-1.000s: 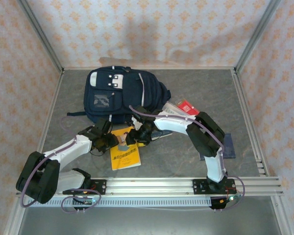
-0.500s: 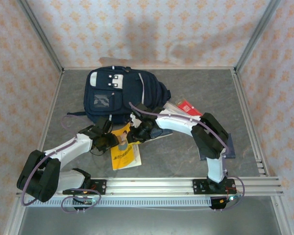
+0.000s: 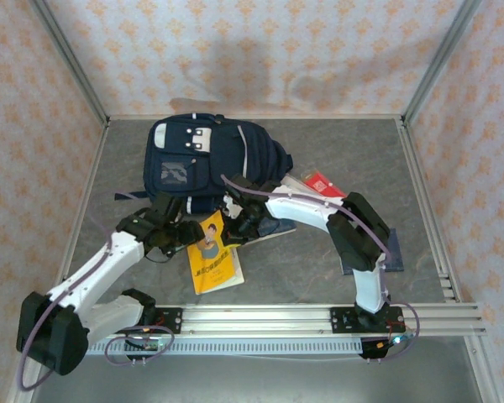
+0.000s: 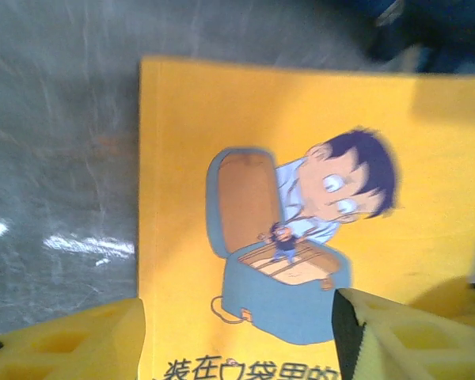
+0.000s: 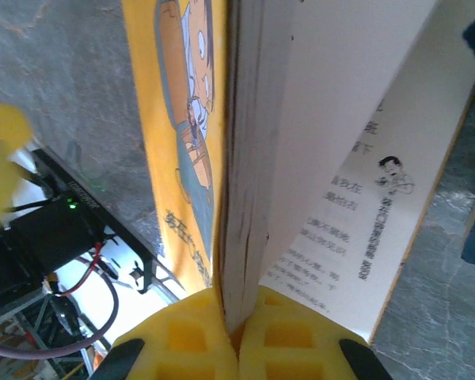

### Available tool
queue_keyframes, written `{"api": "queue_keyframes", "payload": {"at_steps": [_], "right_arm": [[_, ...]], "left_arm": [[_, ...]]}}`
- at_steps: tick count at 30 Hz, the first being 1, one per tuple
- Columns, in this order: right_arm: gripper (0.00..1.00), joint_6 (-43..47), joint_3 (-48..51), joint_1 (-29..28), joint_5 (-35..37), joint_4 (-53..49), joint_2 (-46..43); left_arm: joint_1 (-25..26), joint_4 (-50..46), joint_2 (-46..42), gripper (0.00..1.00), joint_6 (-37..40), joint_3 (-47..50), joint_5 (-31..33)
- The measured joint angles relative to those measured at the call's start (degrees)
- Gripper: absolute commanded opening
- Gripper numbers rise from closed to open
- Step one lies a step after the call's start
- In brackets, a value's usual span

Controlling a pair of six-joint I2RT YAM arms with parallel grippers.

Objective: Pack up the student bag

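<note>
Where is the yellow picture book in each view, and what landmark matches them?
Top external: the yellow picture book lies just nearer than the student bag.
Left wrist: the book spans centre and right, grey table to its left.
Right wrist: the book is seen edge-on, pages pinched in the right gripper.
Shared landmark: the cartoon boy on the cover.

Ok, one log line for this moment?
right gripper: shut on yellow book edge | left gripper: open, over same book | student bag: book not yet inside
</note>
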State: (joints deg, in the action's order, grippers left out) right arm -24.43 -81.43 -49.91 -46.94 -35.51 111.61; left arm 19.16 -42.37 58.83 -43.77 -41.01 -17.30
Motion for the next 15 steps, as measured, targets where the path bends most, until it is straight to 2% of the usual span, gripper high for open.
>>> {"api": "queue_keyframes", "payload": {"at_steps": [8,11,15], "right_arm": [[0.0,-2.51,-0.22,4.5,-3.56,1.29,-6.51],[0.0,-3.65,-0.24,6.14,-4.74,1.46,-10.38],[0.0,-4.13,-0.35,7.61,-5.55,1.38,-14.6]], "left_arm": [[-1.73,-4.63,-1.03,0.71,2.38,-5.75,0.5],[-2.08,-4.87,-0.07,0.84,4.11,-7.85,-1.62],[-2.08,-4.83,1.7,0.87,6.12,-12.76,-4.79]]}}
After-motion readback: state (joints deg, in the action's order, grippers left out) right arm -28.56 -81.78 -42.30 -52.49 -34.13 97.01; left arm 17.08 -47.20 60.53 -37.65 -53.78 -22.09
